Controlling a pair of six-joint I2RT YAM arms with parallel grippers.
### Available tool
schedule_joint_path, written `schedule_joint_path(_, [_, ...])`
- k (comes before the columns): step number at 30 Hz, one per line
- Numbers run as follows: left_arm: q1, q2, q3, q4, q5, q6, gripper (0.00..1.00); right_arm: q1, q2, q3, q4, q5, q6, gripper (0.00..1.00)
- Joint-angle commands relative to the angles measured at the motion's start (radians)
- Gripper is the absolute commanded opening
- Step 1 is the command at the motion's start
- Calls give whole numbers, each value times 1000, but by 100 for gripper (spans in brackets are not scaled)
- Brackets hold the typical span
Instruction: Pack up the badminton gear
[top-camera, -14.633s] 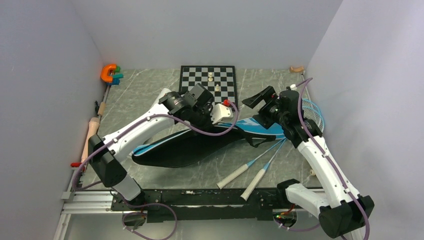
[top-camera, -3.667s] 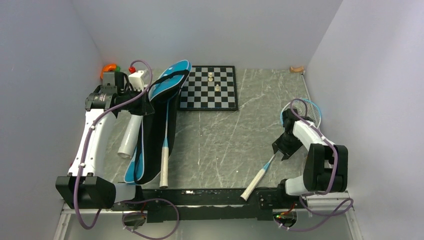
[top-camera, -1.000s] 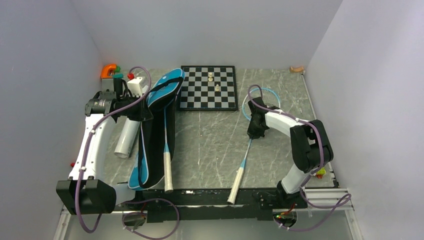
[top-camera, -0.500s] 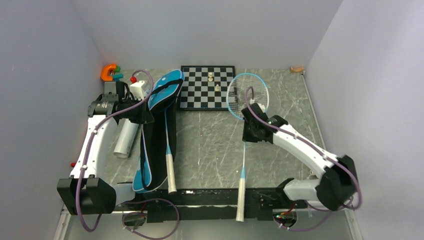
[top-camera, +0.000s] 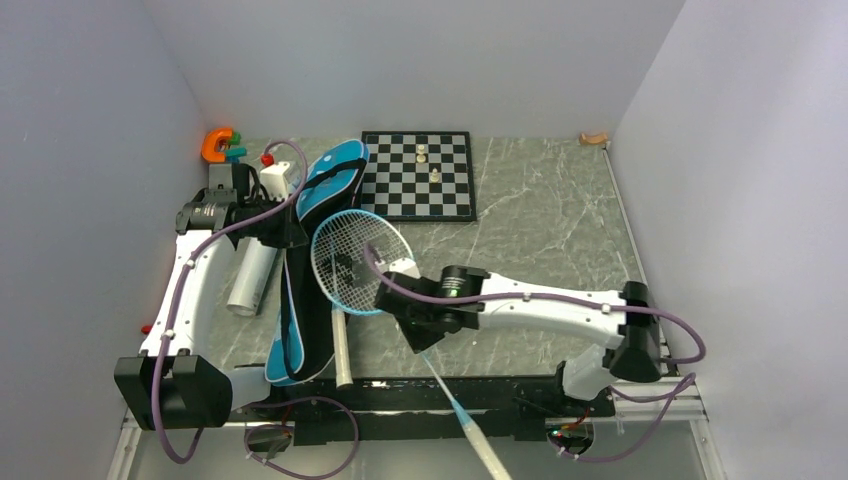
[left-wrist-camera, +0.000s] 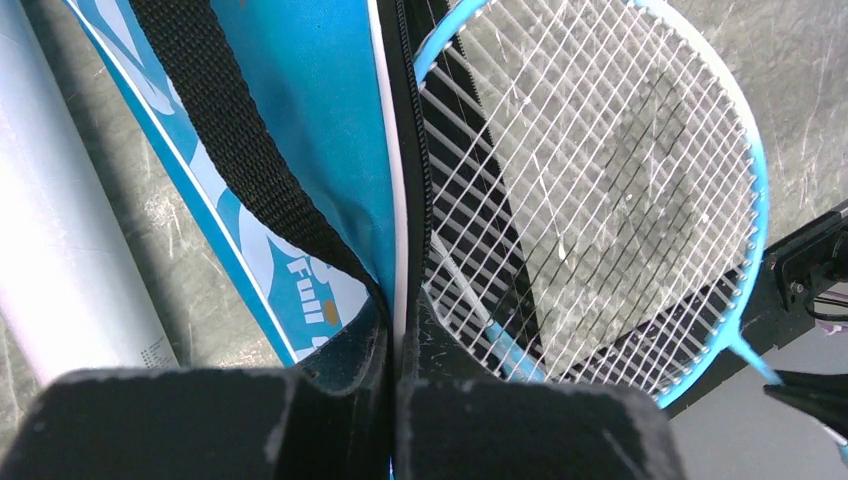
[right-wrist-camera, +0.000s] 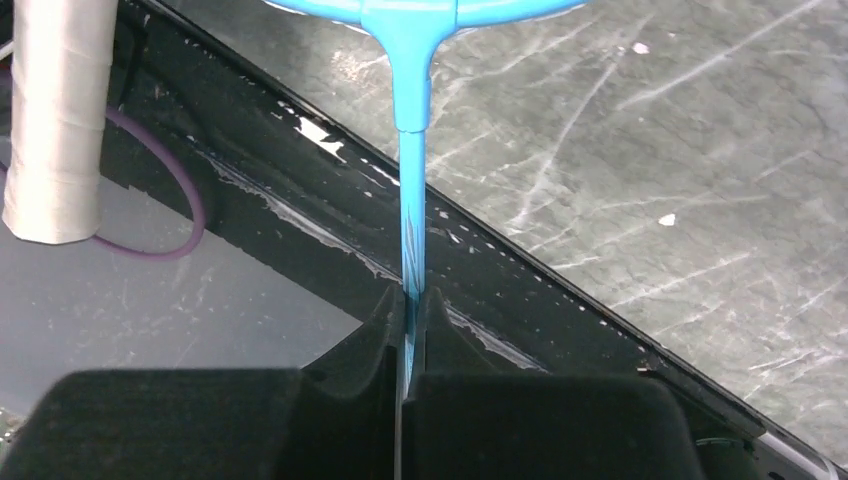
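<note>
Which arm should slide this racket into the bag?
Right: the right hand is shut on the racket shaft, head over the bag opening. The left hand is pinching the bag's edge.

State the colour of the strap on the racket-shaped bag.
Black: the woven strap on the blue racket-shaped bag, best in the left wrist view.

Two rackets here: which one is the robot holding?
The racket whose head hangs over the blue bag; the right tool pinches its shaft. The other racket lies in the bag, white handle sticking out.
</note>
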Motion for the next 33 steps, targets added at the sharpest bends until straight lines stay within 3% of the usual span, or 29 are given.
schedule_joint_path(1, [6, -6, -3, 55, 24, 30, 0, 27, 93, 118, -64, -7, -20, 0])
schedule_joint_path(9, [5, -14, -30, 53, 30, 59, 0, 30, 261, 265, -139, -11, -75, 0])
schedule_joint_path(20, [1, -21, -61, 35, 74, 84, 0, -38, 621, 773, -275, 16, -100, 0])
schedule_joint_path(23, [1, -27, -63, 24, 80, 94, 0, -79, 644, 811, -221, 0, -84, 0])
schedule_joint_path(33, [0, -27, -58, -7, 108, 113, 0, -168, 610, 707, 144, -111, -78, 0])
